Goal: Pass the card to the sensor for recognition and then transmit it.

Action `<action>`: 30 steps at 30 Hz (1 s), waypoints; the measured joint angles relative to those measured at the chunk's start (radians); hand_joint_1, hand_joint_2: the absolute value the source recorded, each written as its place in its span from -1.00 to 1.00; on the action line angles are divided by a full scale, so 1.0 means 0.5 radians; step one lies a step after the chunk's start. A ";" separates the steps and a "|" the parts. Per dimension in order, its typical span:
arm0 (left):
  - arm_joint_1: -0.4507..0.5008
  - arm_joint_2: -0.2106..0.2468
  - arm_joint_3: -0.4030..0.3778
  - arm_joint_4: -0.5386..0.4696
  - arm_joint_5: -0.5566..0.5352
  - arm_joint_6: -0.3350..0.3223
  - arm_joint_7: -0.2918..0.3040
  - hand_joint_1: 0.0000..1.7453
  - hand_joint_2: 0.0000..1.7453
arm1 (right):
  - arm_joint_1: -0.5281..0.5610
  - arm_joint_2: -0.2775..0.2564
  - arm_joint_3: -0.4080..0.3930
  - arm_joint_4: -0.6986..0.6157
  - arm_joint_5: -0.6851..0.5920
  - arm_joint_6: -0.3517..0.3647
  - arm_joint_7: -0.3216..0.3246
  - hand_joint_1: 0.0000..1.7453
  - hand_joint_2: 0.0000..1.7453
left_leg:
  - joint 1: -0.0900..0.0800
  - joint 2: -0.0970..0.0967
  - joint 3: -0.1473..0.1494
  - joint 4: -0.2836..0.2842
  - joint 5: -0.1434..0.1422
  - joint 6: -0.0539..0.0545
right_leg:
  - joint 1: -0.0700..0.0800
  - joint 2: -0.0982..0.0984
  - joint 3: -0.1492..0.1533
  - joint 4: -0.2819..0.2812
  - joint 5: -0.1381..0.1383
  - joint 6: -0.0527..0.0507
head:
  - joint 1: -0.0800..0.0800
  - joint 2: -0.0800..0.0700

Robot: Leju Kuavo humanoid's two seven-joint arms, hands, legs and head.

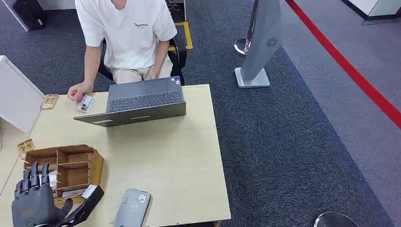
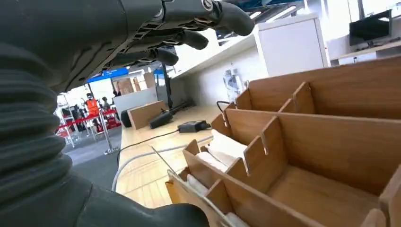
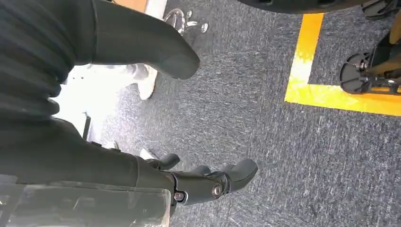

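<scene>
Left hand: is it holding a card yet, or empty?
Empty. The left hand hangs with fingers spread beside the wooden organizer, nothing between them; the person's hand has a card.

A pale wooden table [image 1: 179,156] stands on dark grey carpet [image 1: 283,142] in what appears to be a large open hall. Right of the table, a red barrier belt [image 1: 350,71] runs diagonally above the carpet, past a grey freestanding sign [image 1: 260,42] and a chrome stanchion base [image 1: 242,46]. Behind the table sits a black chair [image 1: 177,54], with yellow floor marking [image 1: 185,33] beyond it. A white cabinet [image 1: 16,97] stands at the table's left edge.
</scene>
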 joint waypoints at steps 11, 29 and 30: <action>-0.001 -0.017 -0.034 0.091 0.000 -0.072 -0.003 -1.00 1.00 | -0.005 -0.015 0.000 0.024 0.000 -0.012 -0.003 -1.00 1.00 | 0.000 0.000 0.000 0.000 0.000 0.000 | 0.000 0.000 0.000 0.000 0.000 0.000 | 0.000 0.000; -0.013 -0.089 -0.015 0.196 0.000 -0.106 -0.235 1.00 1.00 | -0.007 -0.051 0.005 0.063 0.000 -0.024 -0.019 -1.00 1.00 | 0.000 0.000 0.000 0.000 0.000 0.000 | 0.000 0.000 0.000 0.000 0.000 0.000 | 0.000 0.000; -0.013 -0.092 -0.014 0.197 0.000 -0.105 -0.243 1.00 1.00 | -0.007 -0.051 0.005 0.064 0.000 -0.024 -0.019 -1.00 1.00 | 0.000 0.000 0.000 0.000 0.000 0.000 | 0.000 0.000 0.000 0.000 0.000 0.000 | 0.000 0.000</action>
